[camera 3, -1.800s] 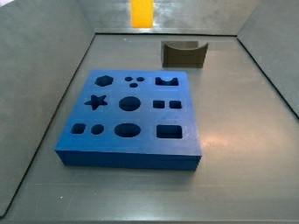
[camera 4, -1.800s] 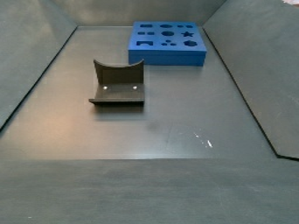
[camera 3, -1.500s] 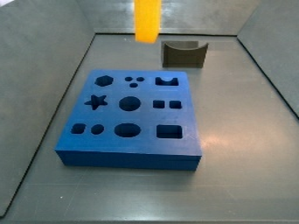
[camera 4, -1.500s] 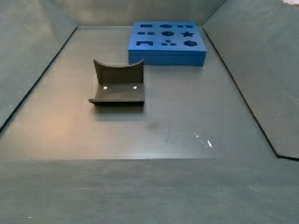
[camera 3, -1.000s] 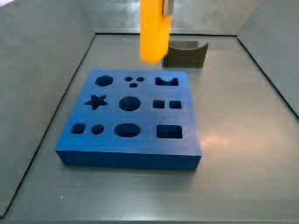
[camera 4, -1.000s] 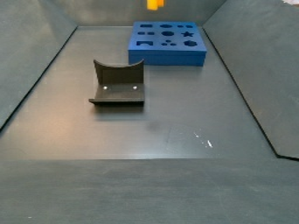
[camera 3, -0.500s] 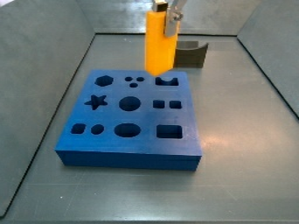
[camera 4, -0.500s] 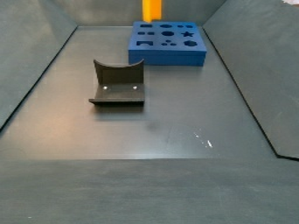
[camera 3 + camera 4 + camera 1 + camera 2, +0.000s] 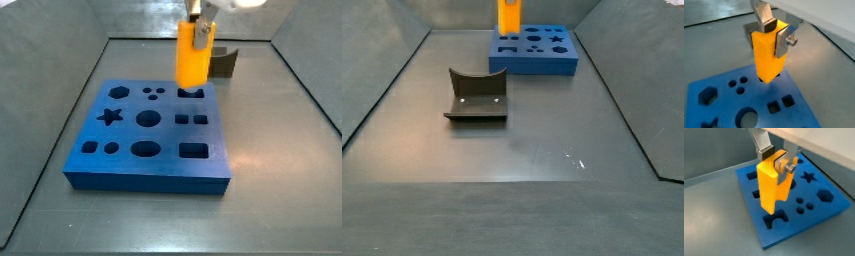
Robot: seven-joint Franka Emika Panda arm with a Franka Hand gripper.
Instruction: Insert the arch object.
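My gripper is shut on the arch object, a tall bright orange-yellow block, and holds it upright. It also shows in the wrist view and in both side views. The gripper grips the block's upper end. The block's lower end hangs just above the arch-shaped hole at the far edge of the blue board. The same hole shows in a wrist view.
The board has several other holes: a star, circles, squares and a hexagon. A dark olive-grey block with a curved notch stands on the floor beyond the board. Grey walls slope up round the floor.
The gripper has come down and moved right with the orange-yellow block, from high near the back wall to just above the board's arch-shaped hole.
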